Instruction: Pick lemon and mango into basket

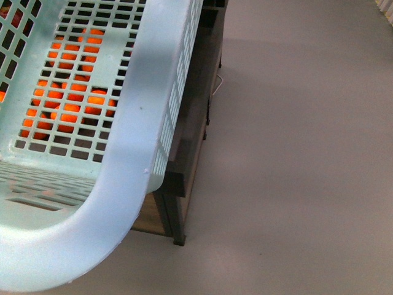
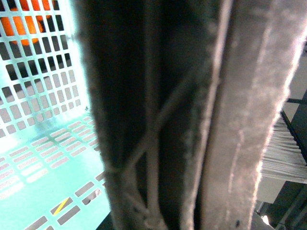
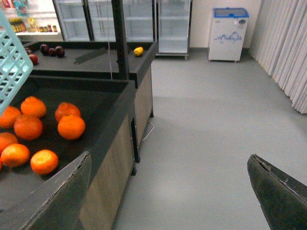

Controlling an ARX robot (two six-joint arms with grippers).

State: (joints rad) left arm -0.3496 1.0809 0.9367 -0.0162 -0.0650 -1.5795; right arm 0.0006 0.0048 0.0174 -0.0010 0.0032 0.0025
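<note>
The light blue-green basket [image 1: 138, 123] is held up close and fills the left of the front view; its slotted floor and wall show in the left wrist view [image 2: 43, 120]. My left gripper [image 2: 201, 182] is shut on the basket, and its grey pads fill that view. My right gripper [image 3: 168, 191] is open and empty, over the grey floor beside the display table. A small yellow fruit [image 3: 138, 51], probably the lemon, lies on the far display table. The mango is out of view. A corner of the basket [image 3: 12, 67] shows in the right wrist view.
Several orange tangerines [image 3: 71, 126] lie on the near dark display table [image 3: 120, 103] and show through the basket lattice [image 1: 73, 101]. Dark red fruits [image 3: 52, 49] lie on the far table. Glass-door fridges and a white chest freezer [image 3: 229, 33] stand behind. Grey floor [image 1: 295, 153] lies to the right.
</note>
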